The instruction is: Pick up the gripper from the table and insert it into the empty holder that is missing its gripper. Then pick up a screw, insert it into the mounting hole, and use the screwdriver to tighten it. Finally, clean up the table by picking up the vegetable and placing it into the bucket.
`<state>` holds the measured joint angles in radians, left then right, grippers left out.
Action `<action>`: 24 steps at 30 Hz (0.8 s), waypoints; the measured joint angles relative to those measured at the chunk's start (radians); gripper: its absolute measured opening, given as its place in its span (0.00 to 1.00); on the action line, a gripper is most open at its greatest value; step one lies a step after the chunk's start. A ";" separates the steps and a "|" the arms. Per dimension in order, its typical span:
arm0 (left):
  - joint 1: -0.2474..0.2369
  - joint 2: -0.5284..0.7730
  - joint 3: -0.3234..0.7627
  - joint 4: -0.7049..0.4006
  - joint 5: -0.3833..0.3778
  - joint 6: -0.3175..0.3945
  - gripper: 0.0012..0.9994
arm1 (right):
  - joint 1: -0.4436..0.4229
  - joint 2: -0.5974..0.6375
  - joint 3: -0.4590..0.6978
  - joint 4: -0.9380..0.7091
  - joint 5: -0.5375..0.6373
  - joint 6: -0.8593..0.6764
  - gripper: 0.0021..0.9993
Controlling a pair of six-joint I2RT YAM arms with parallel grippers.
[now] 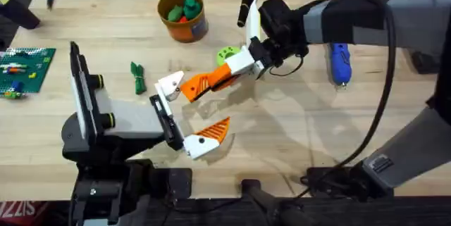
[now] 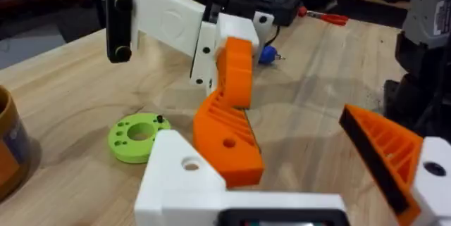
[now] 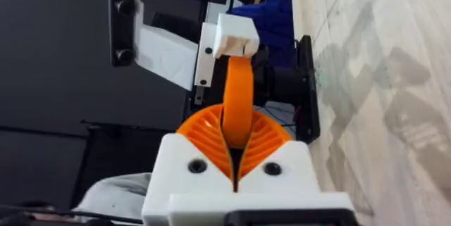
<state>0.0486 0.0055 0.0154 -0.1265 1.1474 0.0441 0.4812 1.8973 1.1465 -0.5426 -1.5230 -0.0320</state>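
The bench (image 1: 296,141) is pale wood with visible grain and a smooth, faintly sheened finish, and the gripper (image 1: 204,83) is matt orange plastic, ribbed along one face. The holder (image 1: 169,86) looks like matt white plastic with faint layer lines, as do the white fingers of the right pincer (image 1: 243,64), whose ribbed pads are orange plastic, and of the left pincer (image 1: 184,115). Near the far edge, the bucket (image 1: 184,25) is smooth, slightly glossy orange plastic, the lime-green ring disc (image 1: 227,53) is matt plastic, and the vegetable (image 1: 137,77) at left has a dull, cloth-like green surface.
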 joint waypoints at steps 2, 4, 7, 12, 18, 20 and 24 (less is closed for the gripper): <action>0.000 0.000 0.000 0.000 0.000 0.000 0.99 | 0.000 0.000 0.000 0.003 0.000 0.028 0.01; 0.000 0.000 0.000 0.000 0.000 0.000 0.99 | 0.000 0.000 0.000 0.004 0.000 0.048 0.01; 0.000 0.000 0.000 0.000 0.000 -0.001 0.99 | 0.000 0.000 0.000 0.005 0.000 0.071 0.01; 0.000 0.000 0.000 0.000 0.000 -0.001 0.99 | 0.002 -0.001 0.000 0.005 0.000 0.092 0.01; 0.000 0.000 0.000 -0.004 0.001 -0.001 0.99 | 0.002 -0.006 0.000 0.005 0.000 0.101 0.01; 0.000 0.000 0.000 -0.004 0.001 0.000 0.99 | 0.002 -0.006 0.000 0.005 0.000 0.104 0.01; 0.000 0.000 0.000 -0.004 0.001 0.000 0.99 | 0.002 -0.006 0.003 0.005 0.000 0.108 0.01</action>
<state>0.0483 0.0051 0.0154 -0.1307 1.1484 0.0437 0.4835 1.8915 1.1497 -0.5377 -1.5230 0.0757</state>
